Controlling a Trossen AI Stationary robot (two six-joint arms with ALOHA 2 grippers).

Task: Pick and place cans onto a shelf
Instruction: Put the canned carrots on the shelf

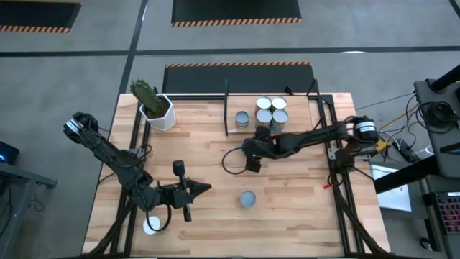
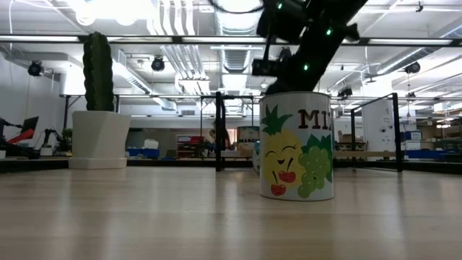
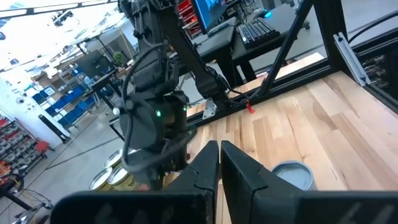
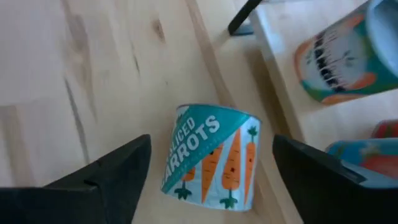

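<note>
The right gripper (image 1: 260,138) hung just in front of the shelf (image 1: 302,115), toward the middle of the desk (image 1: 302,194) and nearer its far edge. Its fingers (image 4: 106,180) were spread wide and released, one on each side of a teal carrot can (image 4: 211,155) that lay on its side on the desk right against the shelf's front edge. The fingers were apart from the can's sides and held nothing.

On the shelf stood a cluster of cans (image 1: 272,111) near the far edge of the desk, packed close together, and one more shelf can (image 1: 242,119) stood a little apart from them, toward the shelf's left end. The right wrist view also caught an orange-labelled can (image 4: 336,62) standing higher, on the shelf board.

A lone fruit can (image 1: 248,199), with a pineapple and grapes on its label, stood upright by itself toward the near edge of the desk, about midway along it and well apart from the shelf. A white-topped can (image 1: 152,226) sat by the near-left corner.

The left gripper (image 1: 205,188) waited over the near-left part of the desk, pointing toward the fruit can, its fingers (image 3: 205,168) clenched together on nothing.

A cactus in a white pot (image 1: 157,109) stood at the far edge, left of the shelf.
</note>
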